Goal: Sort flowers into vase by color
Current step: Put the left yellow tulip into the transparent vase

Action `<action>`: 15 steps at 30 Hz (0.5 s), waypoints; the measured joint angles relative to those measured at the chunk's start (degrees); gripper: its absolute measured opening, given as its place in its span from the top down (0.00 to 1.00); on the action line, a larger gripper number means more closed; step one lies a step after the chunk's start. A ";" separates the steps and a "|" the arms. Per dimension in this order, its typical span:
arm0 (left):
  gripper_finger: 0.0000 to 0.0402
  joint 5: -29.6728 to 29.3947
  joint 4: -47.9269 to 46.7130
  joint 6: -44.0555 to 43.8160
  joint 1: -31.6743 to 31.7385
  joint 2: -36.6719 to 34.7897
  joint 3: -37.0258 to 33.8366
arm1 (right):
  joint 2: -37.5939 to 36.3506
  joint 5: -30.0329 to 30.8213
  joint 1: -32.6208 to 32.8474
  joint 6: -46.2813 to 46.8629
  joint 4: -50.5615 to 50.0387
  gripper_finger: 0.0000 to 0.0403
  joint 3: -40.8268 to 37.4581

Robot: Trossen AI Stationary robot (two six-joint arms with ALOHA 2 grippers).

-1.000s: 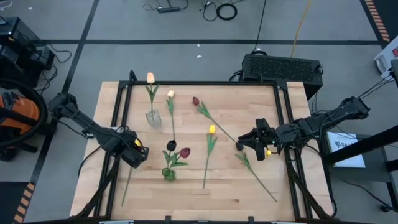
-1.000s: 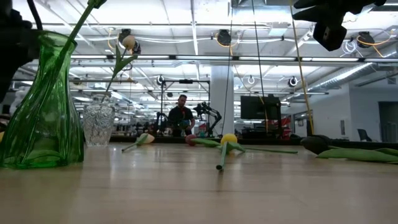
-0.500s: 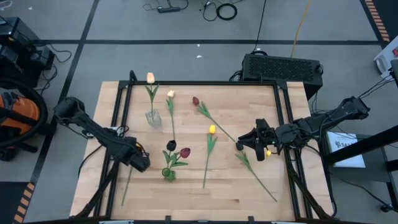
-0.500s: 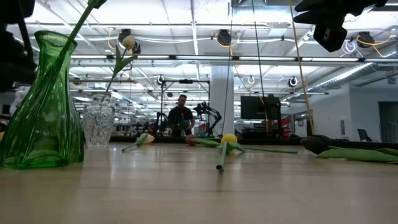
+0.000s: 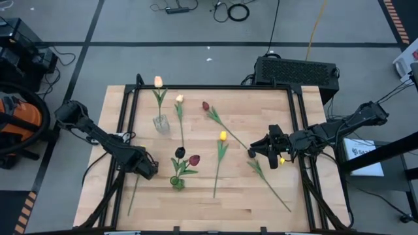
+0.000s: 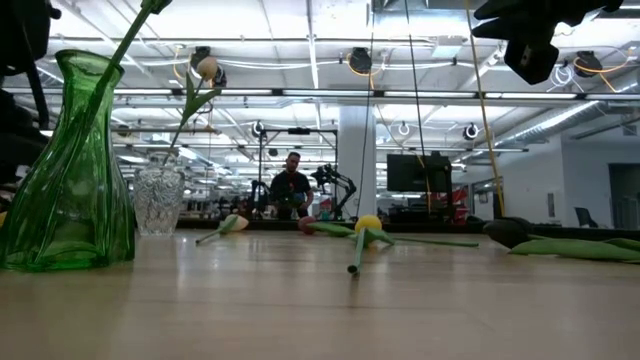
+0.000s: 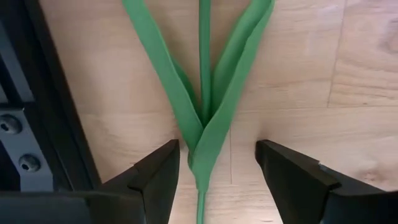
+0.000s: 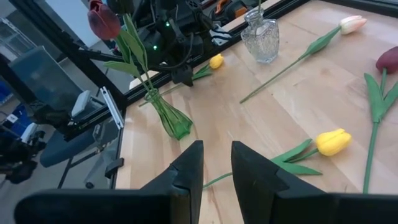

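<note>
My left gripper [image 5: 145,170] [image 7: 217,168] is open, low over a tulip lying by the table's left rail. Its fingers stand on either side of the spot where the leaves [image 7: 205,134] join the stem [image 5: 132,196], without touching. That tulip's yellow head [image 8: 216,61] shows in the right wrist view. My right gripper [image 5: 256,149] [image 8: 216,155] hovers high, fingers a narrow gap apart, above a dark tulip [image 5: 251,153]. A green vase [image 5: 177,183] holds one black tulip and one dark red tulip [image 5: 194,158]. A clear vase [image 5: 160,123] holds a cream-peach tulip [image 5: 158,81].
Three more tulips lie loose mid-table: a cream one [image 5: 179,98], a maroon one [image 5: 205,105] and a yellow one [image 5: 223,136], their stems running toward the near edge. Black rails [image 5: 124,130] line the table's left and right sides. A person [image 6: 291,185] stands far behind the table.
My left gripper has moved a little toward the table's near edge and come down over the tulip by the left rail. My right gripper and the flowers have stayed where they were.
</note>
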 joint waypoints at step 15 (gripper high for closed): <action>0.96 -4.60 0.67 4.54 -0.04 -1.65 -0.16 | 0.00 0.55 0.00 -0.72 -0.04 0.81 0.00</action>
